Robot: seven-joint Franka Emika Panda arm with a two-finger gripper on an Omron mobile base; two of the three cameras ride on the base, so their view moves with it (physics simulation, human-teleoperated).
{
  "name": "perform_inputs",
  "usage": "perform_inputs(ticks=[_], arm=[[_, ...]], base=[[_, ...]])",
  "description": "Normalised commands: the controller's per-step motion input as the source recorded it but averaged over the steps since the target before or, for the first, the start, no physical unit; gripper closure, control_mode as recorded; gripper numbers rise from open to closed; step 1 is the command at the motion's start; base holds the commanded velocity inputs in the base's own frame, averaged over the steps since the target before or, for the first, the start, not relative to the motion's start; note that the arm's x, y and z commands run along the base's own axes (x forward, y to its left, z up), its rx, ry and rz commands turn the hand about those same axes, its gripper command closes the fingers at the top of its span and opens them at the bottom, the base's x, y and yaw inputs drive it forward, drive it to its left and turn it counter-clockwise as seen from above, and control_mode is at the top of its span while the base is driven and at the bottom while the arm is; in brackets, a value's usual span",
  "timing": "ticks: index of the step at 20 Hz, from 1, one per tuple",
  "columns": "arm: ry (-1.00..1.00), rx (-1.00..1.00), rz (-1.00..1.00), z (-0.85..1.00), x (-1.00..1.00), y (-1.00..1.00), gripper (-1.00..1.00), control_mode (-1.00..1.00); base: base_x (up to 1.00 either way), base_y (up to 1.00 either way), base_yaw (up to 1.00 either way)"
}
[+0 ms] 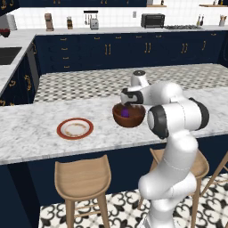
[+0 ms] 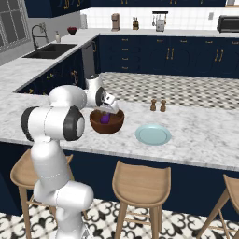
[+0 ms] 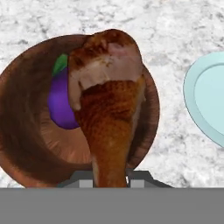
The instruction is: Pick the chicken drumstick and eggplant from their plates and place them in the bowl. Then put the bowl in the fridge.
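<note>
Right up close in the hand view we see the chicken drumstick, its thin bone end pinched tight between the two dark fingertips of our gripper and its fat meaty end pointing away. Our gripper is clenched on the drumstick and holds it just over the bowl.

Now from big to small. We see the long white marble counter with wooden stools tucked under it. Our white arm bends over the counter, and its hand hangs right above the brown wooden bowl. The bowl sits on the counter between the two plates. The cream plate with the red-brown rim lies well apart on one side, and the pale blue plate lies near the bowl on the other side. Both plates have no food on them. The purple eggplant rests inside the bowl, partly hidden behind the drumstick. Two small brown shakers stand on the counter past the blue plate.
</note>
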Motion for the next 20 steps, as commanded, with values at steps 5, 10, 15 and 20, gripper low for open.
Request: perform_inputs(ticks=[5,10,15,20], arm=[[0.03,0.0,-0.09,-0.84,0.01,-0.15,1.0,-1.0],[0.0,0.0,-0.03,-0.45,0.32,0.0,1.0,-1.0],[0.01,0.0,0.0,-0.14,0.07,0.0,-1.0,-1.0],[0.0,0.0,0.0,0.0,0.0,0.0,-1.0,-1.0]], base=[[0.0,0.0,0.0],[0.0,0.0,0.0],[0.0,0.0,0.0],[0.0,0.0,0.0]])
